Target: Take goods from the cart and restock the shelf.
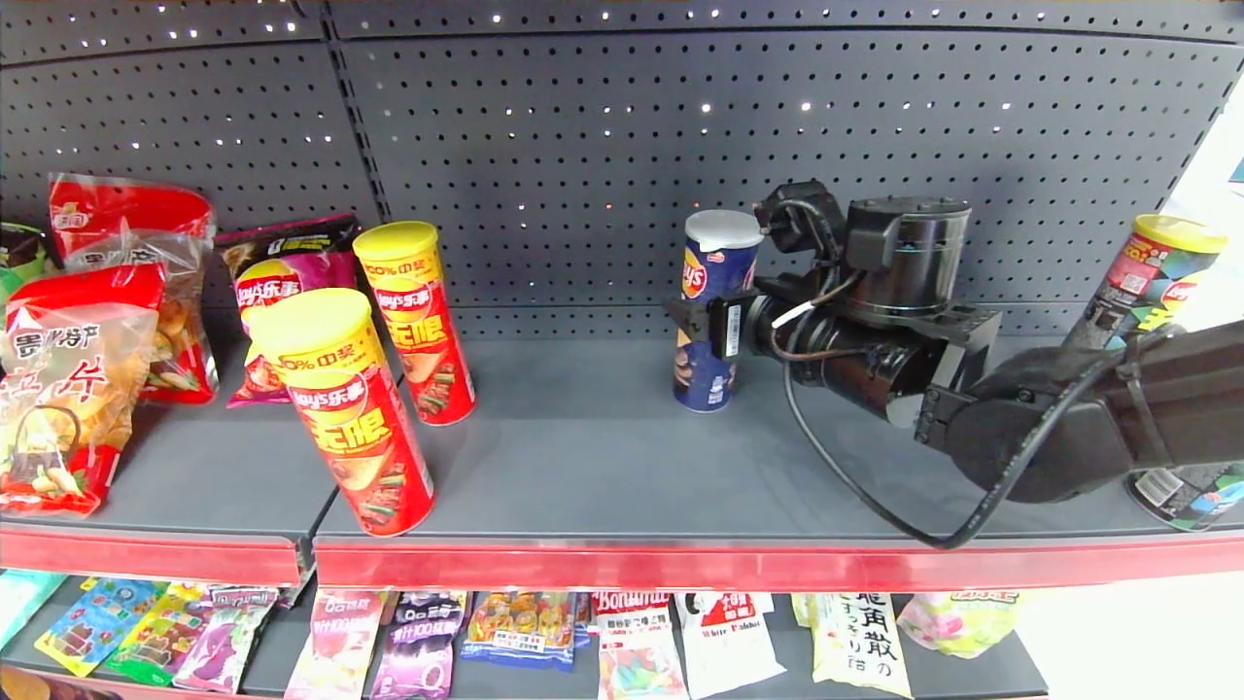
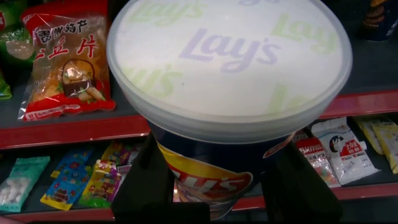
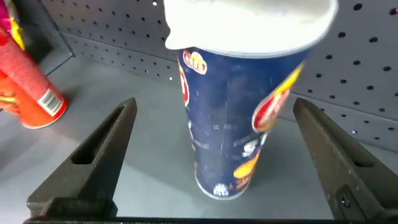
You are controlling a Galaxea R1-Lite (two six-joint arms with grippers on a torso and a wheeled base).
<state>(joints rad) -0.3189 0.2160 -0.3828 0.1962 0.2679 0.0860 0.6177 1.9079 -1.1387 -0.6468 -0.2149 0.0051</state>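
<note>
A blue can (image 1: pixel 717 264), a tall cardboard cylinder with a white plastic lid, stands upright on the shelf (image 1: pixel 583 457), near the perforated back panel (image 1: pixel 583 146). The right gripper (image 3: pixel 216 107) is at it side-on: its two flat dark fingers (image 3: pixel 102 162) are spread wide, one on each side of the can, with a clear gap on both sides (neither pad touches the wall).

The left gripper (image 2: pixel 217 163) clamps a second can (image 2: pixel 211 183) of the same blue sort, its fingers pressed against the curved wall below the rim. The round translucent lid (image 2: pixel 227 56) is smooth and carries faint pale lettering. This can is held out in front of the shelving, upright.

The shelf deck is smooth matte grey metal with a glossy red lip (image 1: pixel 680 566). To the left of the blue can stand two red cans (image 1: pixel 364 428) with yellow lids, one behind the other, both upright. Farther left lean crinkly foil snack bags (image 1: pixel 58 379). At the shelf's right end a multicoloured can (image 1: pixel 1152 272) with a yellow lid stands behind the right arm. On the tier below lie flat packets (image 1: pixel 632 642) in a row.
</note>
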